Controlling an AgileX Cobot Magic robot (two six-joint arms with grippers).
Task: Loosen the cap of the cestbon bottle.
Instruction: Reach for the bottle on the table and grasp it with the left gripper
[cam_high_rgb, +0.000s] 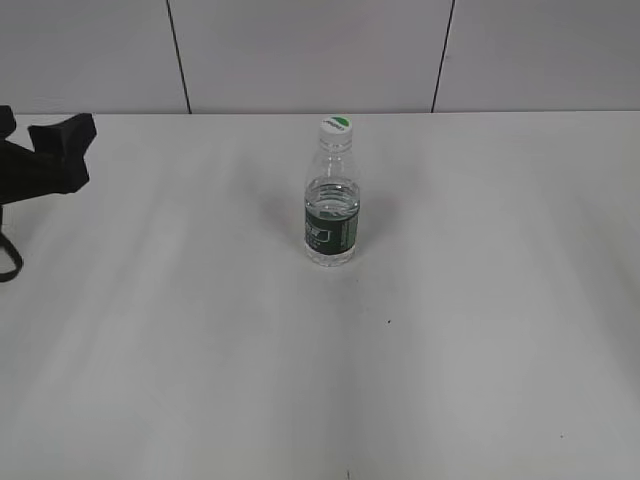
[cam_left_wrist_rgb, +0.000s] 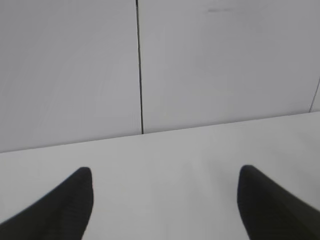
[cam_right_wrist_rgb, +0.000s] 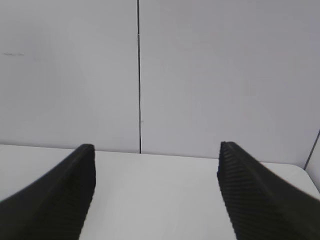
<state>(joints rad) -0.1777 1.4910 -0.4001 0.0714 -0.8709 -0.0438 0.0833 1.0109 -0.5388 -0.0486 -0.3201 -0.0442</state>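
Clear plastic cestbon bottle (cam_high_rgb: 331, 222), upright mid-surface (cam_high_rgb: 450, 350), white cap (cam_high_rgb: 337, 125) on; left pincer (cam_left_wrist_rgb: 165, 200), right pincer (cam_right_wrist_rgb: 156, 190) both spread apart, empty.

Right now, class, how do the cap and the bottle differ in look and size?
1. The cap is opaque white with a green mark on top; the bottle is clear with a dark green label band.
2. The cap is far smaller than the bottle.
3. The cap's top looks smooth; the bottle's shoulders are ribbed.
Shared: both are round, and each carries green.
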